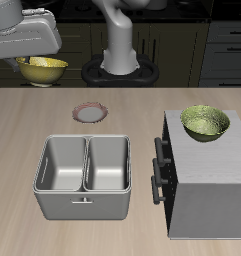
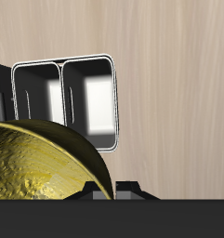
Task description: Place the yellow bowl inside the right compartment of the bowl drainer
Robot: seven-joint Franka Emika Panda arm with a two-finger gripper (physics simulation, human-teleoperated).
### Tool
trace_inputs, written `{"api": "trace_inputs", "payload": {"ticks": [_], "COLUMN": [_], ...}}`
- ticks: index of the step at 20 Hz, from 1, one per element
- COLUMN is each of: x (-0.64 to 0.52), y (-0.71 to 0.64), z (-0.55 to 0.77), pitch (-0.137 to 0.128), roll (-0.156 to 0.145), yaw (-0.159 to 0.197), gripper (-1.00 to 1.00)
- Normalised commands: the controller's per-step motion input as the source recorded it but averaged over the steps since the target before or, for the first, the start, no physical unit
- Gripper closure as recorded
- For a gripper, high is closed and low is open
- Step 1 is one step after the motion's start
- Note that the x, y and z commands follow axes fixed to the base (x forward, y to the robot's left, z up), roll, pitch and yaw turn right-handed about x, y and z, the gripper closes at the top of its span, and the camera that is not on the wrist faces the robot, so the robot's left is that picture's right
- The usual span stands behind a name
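Exterior view: the bench [image 1: 32, 120] carries all items but the yellow bowl. Largest is the grey cabinet [image 1: 207, 185] with black handles, at 4 o'clock in the frame. A greenish-yellow bowl [image 1: 205, 121] rests on the cabinet top. The drainer [image 1: 84, 175] stands at 7 o'clock, just beside the cabinet and apart from it; its two wells [image 1: 64, 163] sit side by side, divided by a middle wall, with a small handle on the wall nearest the bench's front edge. Which well is the right compartment cannot be told from the pictures alone. A small round plate [image 1: 89, 112] lies on the bench at 12 o'clock of the drainer, near it but apart.

The hand [image 1: 37, 63] is at 10 o'clock in the frame, raised above the bench and well apart from the drainer. It grips the yellow bowl [image 1: 42, 69] at the rim; the bowl hangs below the hand.

Wrist view: the yellow bowl [image 2: 39, 167] fills the foreground, patterned inside showing. Both drainer [image 2: 112, 102] wells appear beyond it.
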Motion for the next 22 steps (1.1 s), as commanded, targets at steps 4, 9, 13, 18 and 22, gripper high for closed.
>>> {"api": "trace_inputs", "payload": {"ticks": [4,9,13,18,22], "x": [0.20,0.32,0.19,0.19,0.16], "y": [0.05,0.17,0.16,0.02,-0.02], "z": [0.00,-0.04,0.01,-0.14,-0.25], "pitch": [0.015,0.006,-0.010,0.013,0.039], "roll": [0.011,0.025,0.025,0.010,0.003], "yaw": [-0.026,0.003,0.002,0.003,-0.006], "gripper": [1.00,1.00,1.00,1.00,1.00]}}
